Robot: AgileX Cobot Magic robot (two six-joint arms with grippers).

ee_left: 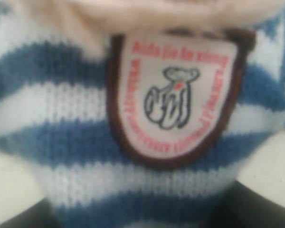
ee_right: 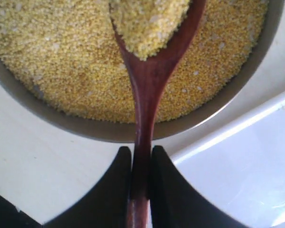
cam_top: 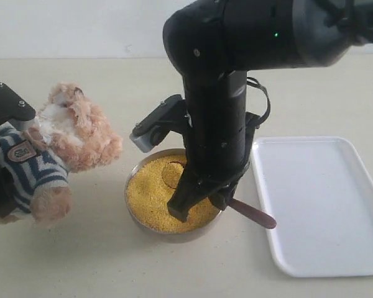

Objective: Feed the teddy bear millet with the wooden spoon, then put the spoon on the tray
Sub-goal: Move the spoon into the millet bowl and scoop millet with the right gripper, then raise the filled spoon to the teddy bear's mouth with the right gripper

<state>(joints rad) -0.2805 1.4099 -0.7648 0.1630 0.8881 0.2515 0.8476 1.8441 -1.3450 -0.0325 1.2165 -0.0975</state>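
I am holding the wooden spoon (ee_right: 145,95) with the right gripper (ee_right: 141,156) over the middle of the desk (cam_top: 81,261). Its jaws are clamped together on the thin handle. The spoon's bowl is carrying a heap of millet (ee_right: 61,71) and is hanging above the metal bowl (cam_top: 133,211), which is full of the yellow grain. In the exterior view the end of the handle is sticking out behind the gripper toward the tray (cam_top: 317,198). The white tray is lying just beside the bowl, toward the right edge of the desk.

Near the left edge, the left gripper (ee_left: 142,216) is gripping the teddy bear (cam_top: 74,133). Its jaws are pressing in on either side of the striped shirt, just below the chest badge (ee_left: 173,95). The bear is leaning with its face turned upward, a short way from the bowl.
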